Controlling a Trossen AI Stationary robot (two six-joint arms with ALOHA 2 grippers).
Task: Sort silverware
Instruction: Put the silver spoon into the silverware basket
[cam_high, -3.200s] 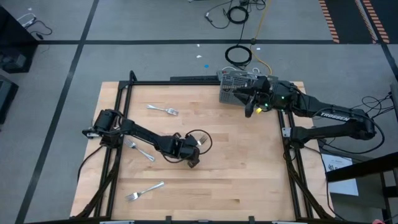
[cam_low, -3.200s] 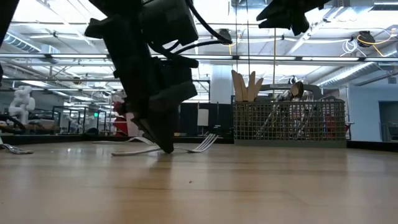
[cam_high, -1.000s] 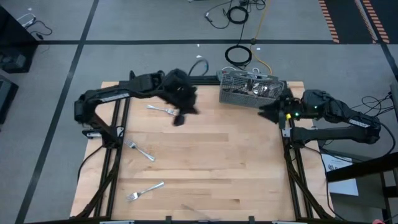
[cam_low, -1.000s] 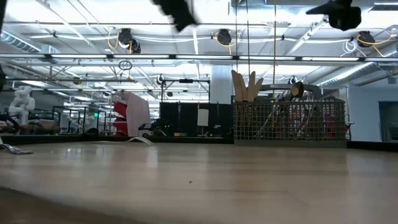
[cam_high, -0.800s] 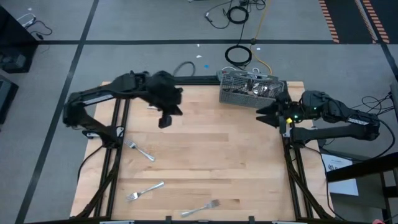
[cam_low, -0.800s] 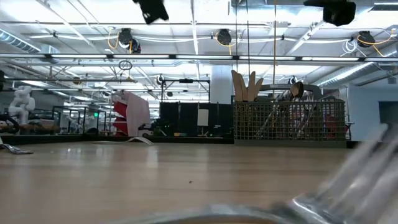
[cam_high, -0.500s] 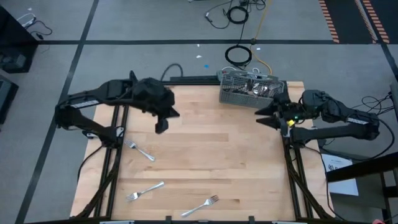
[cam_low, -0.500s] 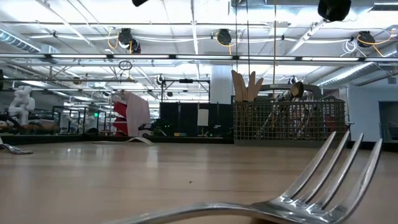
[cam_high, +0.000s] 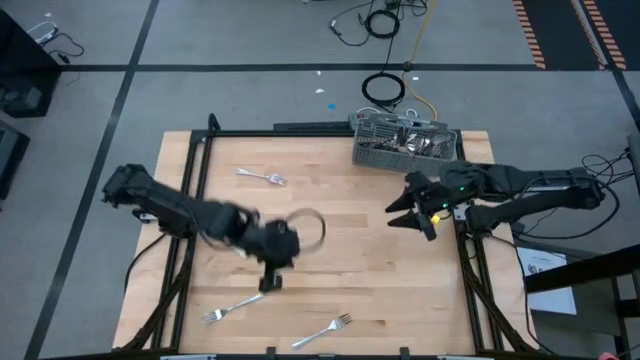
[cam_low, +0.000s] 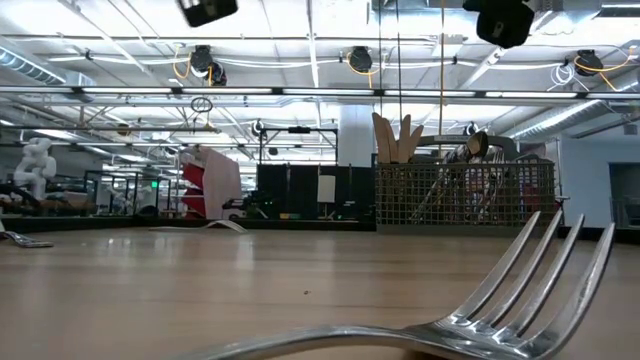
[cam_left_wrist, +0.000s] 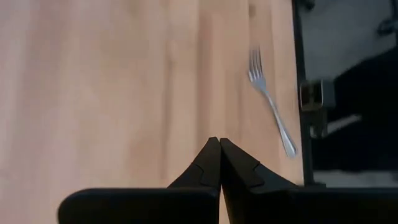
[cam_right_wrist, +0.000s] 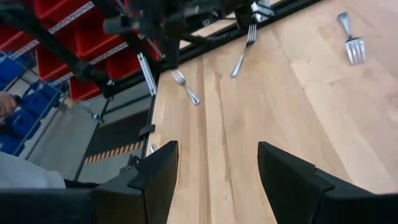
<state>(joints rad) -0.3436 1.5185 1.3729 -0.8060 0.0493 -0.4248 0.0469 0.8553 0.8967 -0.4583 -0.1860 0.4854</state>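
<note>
Risk comes first on the left. The left tool (cam_high: 268, 283) hangs over the front half of the counter (cam_high: 380, 250) with its fingers pinched together and nothing between them. If it drops onto a fork this way it will only shove the thin metal flat across the wood, so I judge it must spread first.

3 forks show loose in the high view: 1 near the back-left (cam_high: 263, 177), 1 just in front of the left tool (cam_high: 232, 307), and 1 at the front edge (cam_high: 322, 331). A thin fork that lies flat could slip from the pads.

The left arm reaches out high from the left rail, wrist bent downward.

The caddy (cam_high: 404, 142) at the back-right is already crowded, so a fork dropped from too high could bounce out.

The right tool (cam_high: 415, 218) hovers off the counter in front of the caddy, jaws apart and empty, arm stretched inward from the right.
</note>
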